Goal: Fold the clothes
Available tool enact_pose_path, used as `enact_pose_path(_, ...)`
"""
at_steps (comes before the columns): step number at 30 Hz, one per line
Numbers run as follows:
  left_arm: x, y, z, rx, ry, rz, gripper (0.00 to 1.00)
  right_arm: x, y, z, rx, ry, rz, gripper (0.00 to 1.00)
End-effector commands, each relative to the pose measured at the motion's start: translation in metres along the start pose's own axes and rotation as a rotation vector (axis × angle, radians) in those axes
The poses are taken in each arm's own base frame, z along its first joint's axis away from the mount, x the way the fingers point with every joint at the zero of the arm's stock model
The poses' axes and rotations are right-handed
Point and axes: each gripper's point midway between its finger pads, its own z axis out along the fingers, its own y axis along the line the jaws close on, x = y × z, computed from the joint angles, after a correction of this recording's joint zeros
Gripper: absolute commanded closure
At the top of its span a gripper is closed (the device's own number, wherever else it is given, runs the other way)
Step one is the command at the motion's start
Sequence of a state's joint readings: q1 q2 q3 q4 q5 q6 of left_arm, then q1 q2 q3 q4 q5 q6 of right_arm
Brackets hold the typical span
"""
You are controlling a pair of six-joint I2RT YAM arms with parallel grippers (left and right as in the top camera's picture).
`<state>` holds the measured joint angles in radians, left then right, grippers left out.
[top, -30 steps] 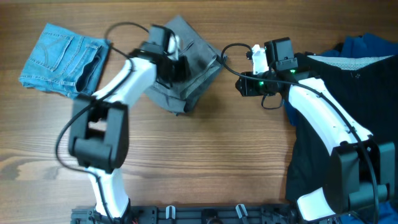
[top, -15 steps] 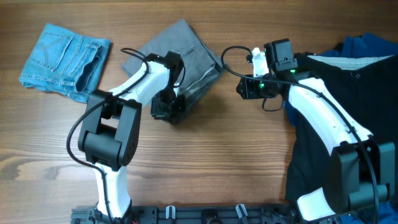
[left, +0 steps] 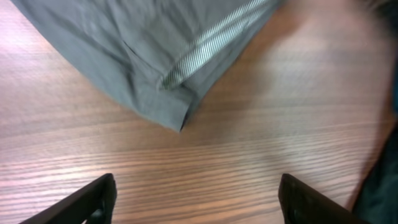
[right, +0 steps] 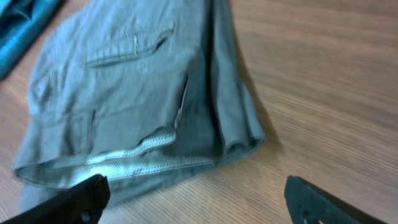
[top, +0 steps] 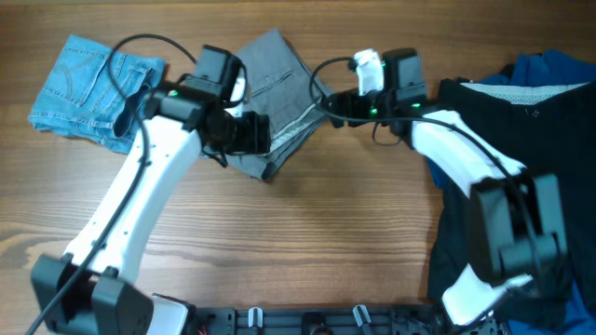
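Plainly, the grey shorts (top: 279,70) lie as a folded bundle at the far middle of the wooden table (top: 326,233), between the two arms. In the right wrist view their outer side faces up, showing a slit pocket (right: 127,53). A strip of pale striped lining (right: 137,149) peeks out along the folded edge. The same lining shows in the left wrist view, ending close to the bundle's near corner (left: 180,121). Any print on that lining is too blurred to read.

The left gripper (left: 199,205) is spread wide. Its two dark fingertips (left: 93,199) hang over bare wood on the near side of that corner, with nothing between them. The right gripper (right: 199,208) is also spread wide and holds nothing. It sits at the right side of the bundle and faces its folded edge, apart from the cloth.

The light-blue denim shorts (top: 93,88) lie folded at the far left, well apart from the grey ones. At the right edge a black garment (top: 559,140) is spread out, partly under the right arm. A bright-blue garment (top: 559,65) lies at its far side, touching it.
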<state>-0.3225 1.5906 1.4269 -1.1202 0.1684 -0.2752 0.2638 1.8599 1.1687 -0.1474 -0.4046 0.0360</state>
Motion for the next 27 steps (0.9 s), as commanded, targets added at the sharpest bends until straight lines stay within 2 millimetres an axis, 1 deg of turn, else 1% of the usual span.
enact_pose_path(1, -0.008, 0.005, -0.01, 0.005, -0.051, -0.017, 0.15, 0.016, 0.003, 0.045, -0.062, 0.004, 0.044, 0.01)
enact_pose_path(3, -0.006, 0.006, -0.008, 0.0, -0.037, -0.02, 0.16, 0.02, 0.006, 0.057, -0.111, -0.001, 0.089, 0.01)
enact_pose_path(4, -0.006, 0.007, -0.008, 0.0, -0.037, -0.02, 0.18, 0.022, 0.008, 0.061, -0.13, 0.0, 0.109, 0.01)
enact_pose_path(5, -0.006, 0.006, -0.008, 0.0, -0.037, -0.02, 0.2, 0.023, 0.008, 0.063, -0.137, 0.001, 0.121, 0.05)
enact_pose_path(7, -0.006, 0.007, -0.008, 0.0, -0.037, -0.02, 0.21, 0.025, 0.008, 0.065, -0.139, 0.007, 0.144, 0.18)
enact_pose_path(8, -0.006, 0.007, -0.008, 0.0, -0.037, -0.019, 0.21, 0.025, 0.008, 0.065, -0.139, 0.007, 0.143, 0.32)
enact_pose_path(9, -0.006, 0.007, -0.008, 0.0, -0.037, -0.019, 0.22, 0.026, 0.008, 0.065, -0.138, 0.009, 0.144, 0.63)
enact_pose_path(10, -0.006, 0.007, -0.008, -0.001, -0.038, -0.019, 0.22, 0.026, 0.008, 0.065, -0.139, 0.01, 0.146, 0.82)
enact_pose_path(11, -0.006, 0.007, -0.008, -0.002, -0.038, -0.019, 0.22, 0.028, 0.008, 0.065, -0.143, 0.021, 0.179, 0.96)
enact_pose_path(14, -0.007, 0.011, -0.008, -0.024, -0.045, -0.019, 0.22, 0.036, 0.006, 0.058, -0.14, 0.066, 0.262, 0.96)
enact_pose_path(16, -0.009, 0.015, -0.009, -0.048, -0.054, -0.02, 0.21, 0.055, -0.005, 0.039, -0.08, 0.165, 0.347, 0.95)
enact_pose_path(18, -0.01, 0.017, -0.009, -0.061, -0.058, -0.022, 0.19, 0.066, -0.016, 0.024, -0.01, 0.219, 0.406, 0.96)
enact_pose_path(20, -0.01, 0.019, -0.008, -0.063, -0.057, -0.029, 0.18, 0.083, -0.031, 0.001, 0.1, 0.292, 0.454, 0.96)
enact_pose_path(21, -0.011, 0.022, -0.008, -0.065, -0.057, -0.054, 0.17, 0.09, -0.033, -0.012, 0.136, 0.328, 0.472, 0.96)
enact_pose_path(22, -0.012, 0.025, -0.007, -0.068, -0.054, -0.079, 0.16, 0.094, -0.032, -0.021, 0.149, 0.352, 0.477, 0.95)
enact_pose_path(23, -0.013, 0.03, -0.005, -0.074, -0.049, -0.118, 0.15, 0.1, -0.029, -0.037, 0.159, 0.39, 0.475, 0.91)
enact_pose_path(25, -0.014, 0.038, 0.0, -0.084, -0.035, -0.175, 0.11, 0.101, -0.03, -0.06, 0.203, 0.406, 0.487, 0.72)
enact_pose_path(26, -0.014, 0.041, 0.003, -0.089, -0.026, -0.202, 0.08, 0.098, -0.029, -0.071, 0.211, 0.4, 0.471, 0.7)
enact_pose_path(27, -0.014, 0.047, 0.008, -0.098, -0.012, -0.234, 0.05, 0.09, -0.027, -0.081, 0.203, 0.374, 0.442, 0.67)
